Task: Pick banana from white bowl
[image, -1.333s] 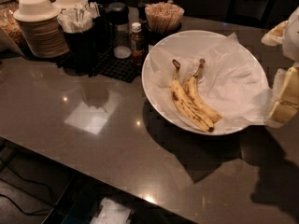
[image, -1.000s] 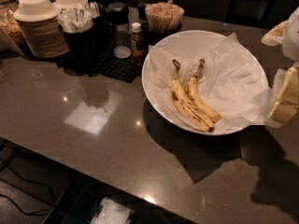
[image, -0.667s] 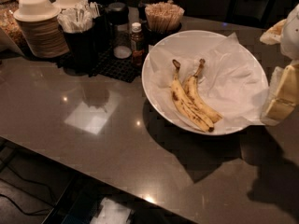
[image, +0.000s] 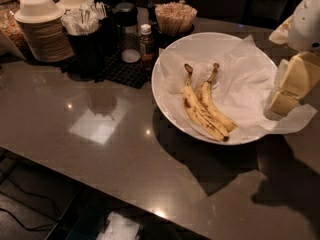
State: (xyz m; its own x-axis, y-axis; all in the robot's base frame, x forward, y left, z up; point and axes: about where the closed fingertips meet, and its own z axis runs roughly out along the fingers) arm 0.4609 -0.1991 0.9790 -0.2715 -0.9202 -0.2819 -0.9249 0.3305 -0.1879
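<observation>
The white bowl (image: 170,49) is wide and shallow, lined with crinkled white paper, and sits on the dark counter right of centre. Two spotted bananas lie side by side in it. The banana (image: 196,111) is the longer, slimmer one on the left, with its dark stem pointing away. The shorter, plumper banana (image: 216,106) lies touching it on the right. My gripper (image: 289,89), cream-coloured, hangs at the right edge of the view over the bowl's right rim. It is apart from both bananas and holds nothing that I can see.
At the back left stand stacked off-white bowls (image: 42,26), a black caddy of wrapped utensils (image: 87,31), a small sauce bottle (image: 146,46) and a cup of stir sticks (image: 175,16). The counter's front edge runs diagonally at the lower left.
</observation>
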